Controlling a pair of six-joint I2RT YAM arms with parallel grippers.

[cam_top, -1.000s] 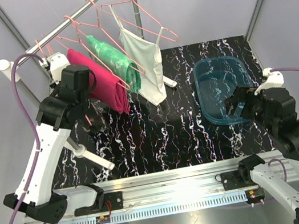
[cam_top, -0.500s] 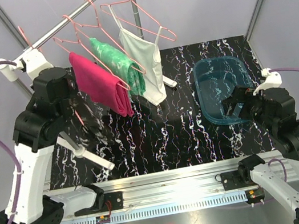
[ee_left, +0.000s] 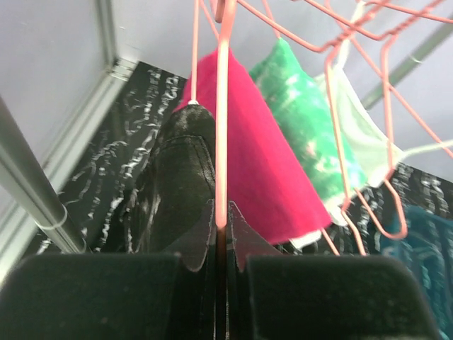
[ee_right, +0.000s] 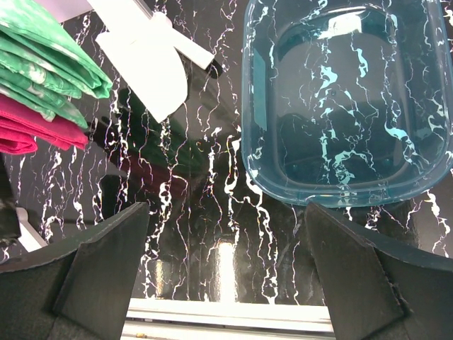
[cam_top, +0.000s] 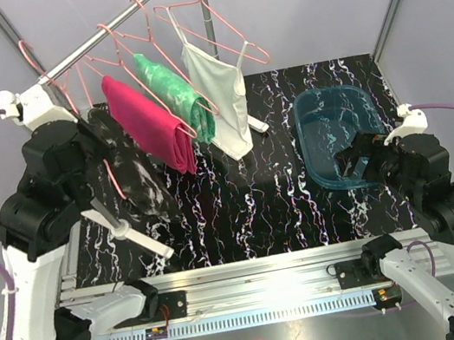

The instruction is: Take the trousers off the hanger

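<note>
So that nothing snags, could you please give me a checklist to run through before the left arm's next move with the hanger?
1. Grip: left gripper shut on the pink hanger wire: ok.
2. Load: black speckled trousers draped over that hanger, not yet off: ok.
3. Hook free of the rail: cannot tell.
4. Gap to the magenta trousers: cannot tell; they hang close behind the black pair.
5. Helper: right gripper open, holding nothing: ok.
6. Drop spot: blue tub holds nothing: ok.
</note>
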